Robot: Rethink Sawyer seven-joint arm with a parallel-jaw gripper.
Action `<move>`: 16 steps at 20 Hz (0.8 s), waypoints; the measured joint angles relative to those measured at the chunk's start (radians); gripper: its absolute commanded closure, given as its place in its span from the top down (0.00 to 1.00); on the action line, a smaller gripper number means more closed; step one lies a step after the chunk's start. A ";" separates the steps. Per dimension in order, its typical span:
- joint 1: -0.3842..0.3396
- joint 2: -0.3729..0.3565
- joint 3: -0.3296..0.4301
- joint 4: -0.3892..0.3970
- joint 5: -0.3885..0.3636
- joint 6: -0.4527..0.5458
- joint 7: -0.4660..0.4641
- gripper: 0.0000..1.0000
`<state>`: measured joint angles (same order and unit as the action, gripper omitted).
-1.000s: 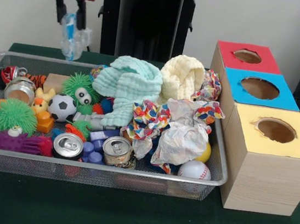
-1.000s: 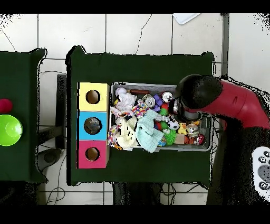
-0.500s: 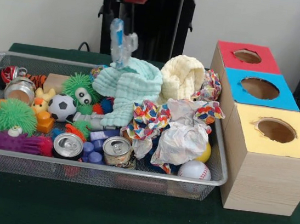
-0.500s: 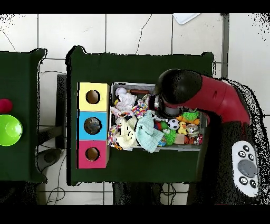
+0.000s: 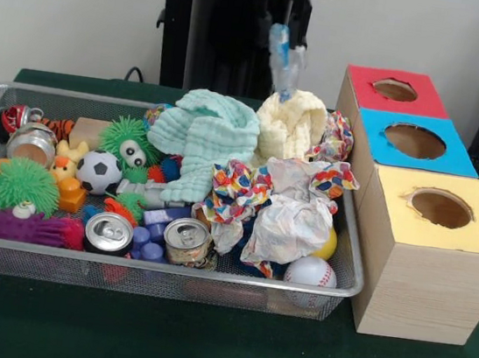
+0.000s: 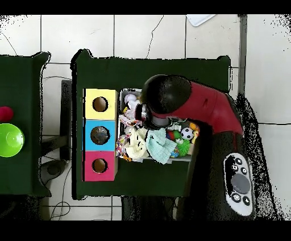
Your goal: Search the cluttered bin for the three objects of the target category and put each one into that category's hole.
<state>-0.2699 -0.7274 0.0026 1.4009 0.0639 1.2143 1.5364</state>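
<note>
Front view: gripper cut off at top edge, pinching crushed bottle that hangs above yellow cloth at far side of bin; blue label unreadable. 3 holes plain here: red, blue, yellow. Overhead view: arm hides gripper, bottle and much of bin.

You see a plain off-white wall behind the dark green table. Looking straight down, you find the floor laid in large pale tiles with dark grout lines and thin cables lying on it. A second green-covered table stands to one side, carrying a lime green bowl. Light falls evenly, without hard shadows.
</note>
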 measured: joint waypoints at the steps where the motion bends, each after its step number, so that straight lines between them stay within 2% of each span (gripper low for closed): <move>1: 0.024 -0.008 -0.006 0.016 0.021 0.000 0.000 0.00; 11: 0.123 -0.029 -0.047 0.080 0.075 -0.018 0.040 0.00; 16: 0.143 -0.027 -0.063 0.102 0.078 -0.058 0.081 0.00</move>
<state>-0.1272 -0.7542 -0.0600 1.5027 0.1416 1.1559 1.6178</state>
